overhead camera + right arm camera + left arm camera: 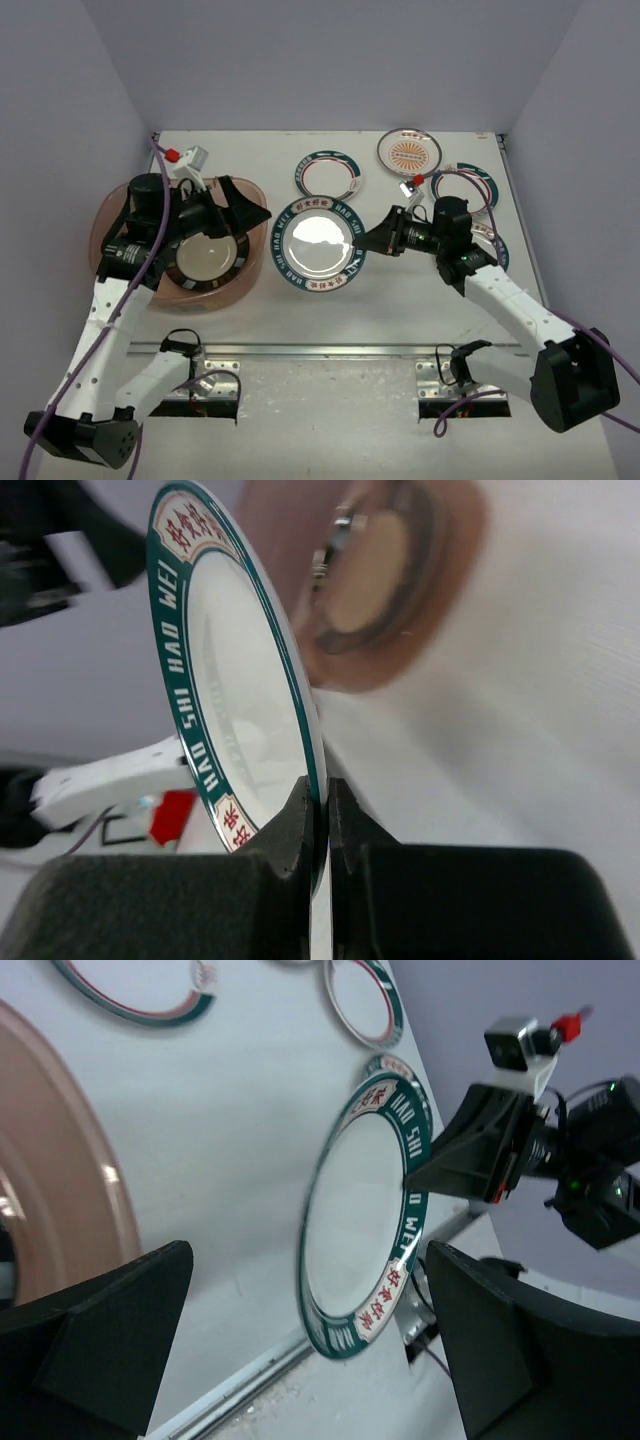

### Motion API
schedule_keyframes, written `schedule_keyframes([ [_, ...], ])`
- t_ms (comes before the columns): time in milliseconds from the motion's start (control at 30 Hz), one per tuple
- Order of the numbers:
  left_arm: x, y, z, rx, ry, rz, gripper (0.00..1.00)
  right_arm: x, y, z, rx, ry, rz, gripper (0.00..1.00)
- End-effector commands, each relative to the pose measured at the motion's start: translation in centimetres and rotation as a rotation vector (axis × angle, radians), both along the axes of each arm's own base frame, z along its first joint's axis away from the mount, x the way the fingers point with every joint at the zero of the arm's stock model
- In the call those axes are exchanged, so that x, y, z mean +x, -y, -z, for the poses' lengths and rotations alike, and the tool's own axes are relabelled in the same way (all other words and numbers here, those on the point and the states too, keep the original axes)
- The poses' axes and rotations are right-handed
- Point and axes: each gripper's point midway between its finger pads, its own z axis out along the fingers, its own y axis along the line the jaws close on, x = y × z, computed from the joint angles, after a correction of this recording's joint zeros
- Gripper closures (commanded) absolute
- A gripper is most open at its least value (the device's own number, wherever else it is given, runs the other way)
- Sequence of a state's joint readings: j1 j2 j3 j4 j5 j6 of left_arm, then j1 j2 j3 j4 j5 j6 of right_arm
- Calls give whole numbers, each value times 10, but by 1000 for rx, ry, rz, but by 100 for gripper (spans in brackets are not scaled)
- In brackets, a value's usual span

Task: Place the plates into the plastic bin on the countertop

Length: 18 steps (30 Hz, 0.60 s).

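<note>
**Mia:** Teal and red go round the rim of the white plate [318, 243]. The right end effector [373, 238] is pinched tight on the right side of that rim.

**Sam:** Where is the plate?

**Mia:** Over the worktop [400, 300], just beside the plastic bin [103, 218], on the bin's right. It looks tipped up a bit. I cannot tell if its left side touches the worktop.

**Sam:** And the left end effector [245, 213]?

**Mia:** It hangs over the bin with its fingers wide apart and nothing in them. 1 dark-rimmed plate [205, 258] lies in the bin under it.

**Sam:** How do we do this step well?

**Mia:** I think the plate must go up high, so its low edge gets over the bin's rim. Only a thin edge is held, so go slow, or the plate could swing or slip out. Then lay it down flat on the dark-rimmed plate and let go.

**Sam:** Is there room?

**Mia:** The way to the bin is short, and the left arm sits right over it. I think it should come in and take the plate's left edge from the right arm, to put it in the bin. Behind, a teal-rimmed plate [328, 175] and an orange sunburst plate [410, 150] lie apart from that path.
</note>
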<state>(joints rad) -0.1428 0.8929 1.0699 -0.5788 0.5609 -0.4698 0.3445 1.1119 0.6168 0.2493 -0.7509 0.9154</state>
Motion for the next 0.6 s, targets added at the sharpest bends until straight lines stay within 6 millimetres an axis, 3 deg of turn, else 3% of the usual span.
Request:
schedule_keyframes([
  [0,6,34,-5,-26,59,90,14,-43,-14,-76,182,133,-280,100],
  [67,6,46,1,-29,44,109,34,-45,-14,-86,200,149,-298,100],
  [133,10,50,6,-15,29,95,64,-46,-13,-91,203,164,-293,100],
  [167,11,49,6,-14,30,89,68,-46,-13,-93,203,169,-293,100],
  [233,14,47,1,-15,41,62,100,-41,-13,-94,190,175,-265,100],
  [300,16,43,-5,-15,56,33,100,-37,-13,-92,172,172,-249,99],
  [333,17,38,-10,-12,67,-2,100,-31,-11,-89,161,167,-217,88],
  [367,22,26,-15,3,63,-89,100,-22,-7,-84,142,157,-178,34],
  [400,30,13,-22,12,78,-176,100,-20,-5,-80,125,154,-166,3],
  [433,41,-27,-17,86,40,-411,100,0,5,-69,57,156,-52,1],
  [467,43,-50,-20,92,20,-539,100,11,14,-60,-17,156,20,1],
  [500,42,-72,-22,121,19,-640,100,18,21,-51,-88,154,72,1],
  [567,29,-138,-29,135,0,-947,100,20,41,-29,-223,122,146,1],
])
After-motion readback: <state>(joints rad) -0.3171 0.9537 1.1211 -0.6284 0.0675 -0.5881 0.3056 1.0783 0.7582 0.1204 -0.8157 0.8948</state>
